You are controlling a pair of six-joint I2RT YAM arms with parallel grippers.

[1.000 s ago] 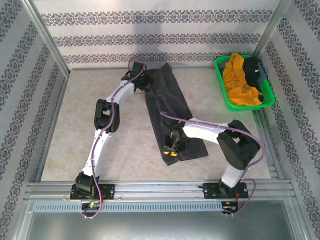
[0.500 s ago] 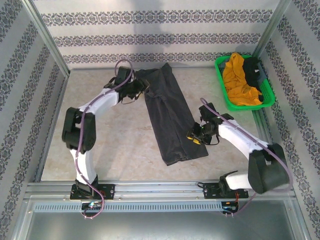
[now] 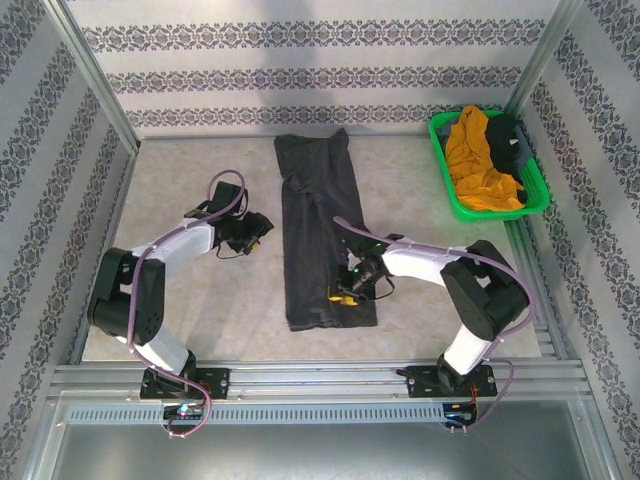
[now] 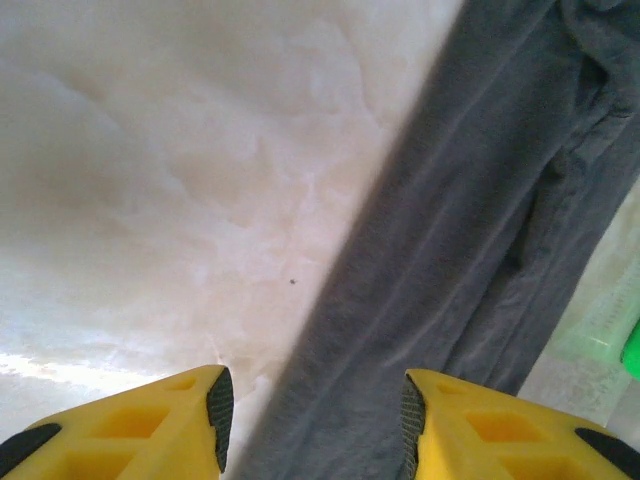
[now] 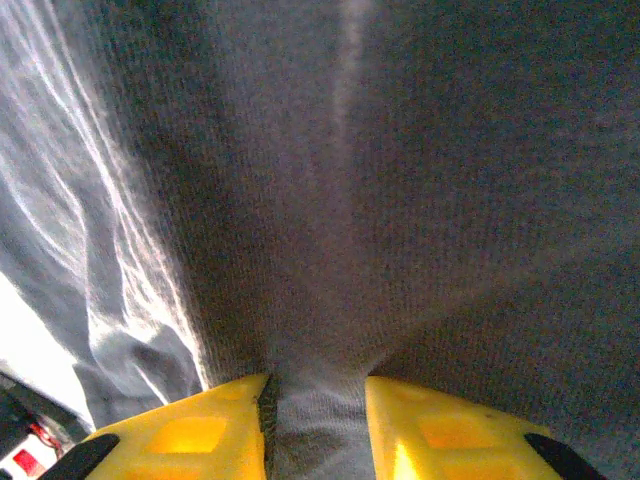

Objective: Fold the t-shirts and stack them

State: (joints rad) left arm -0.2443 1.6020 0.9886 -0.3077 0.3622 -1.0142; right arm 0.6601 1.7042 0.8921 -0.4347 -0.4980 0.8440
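Observation:
The dark charcoal grey t-shirt (image 3: 318, 225) lies on the table as a long narrow strip running from far to near. My right gripper (image 3: 345, 293) is part open on this shirt (image 5: 400, 150) near its lower right edge; cloth fills the gap between the yellow fingers (image 5: 190, 435). My left gripper (image 3: 255, 235) stands open just left of the strip, with the grey cloth edge (image 4: 480, 220) lying under its right finger (image 4: 500, 430). The mustard-orange t-shirt (image 3: 475, 160) and the black t-shirt (image 3: 507, 135) are heaped in the green basket.
The green plastic basket (image 3: 490, 212) sits at the far right corner against the metal frame; a blurred green corner of the basket (image 4: 600, 330) also appears past the cloth. Bare marble-look tabletop (image 3: 180, 180) spreads left of the shirt. Patterned walls close in the sides and back.
The left arm has drawn back from the shirt's far left corner toward the near left. The right gripper is still on the shirt. The strip now lies straighter and narrower.

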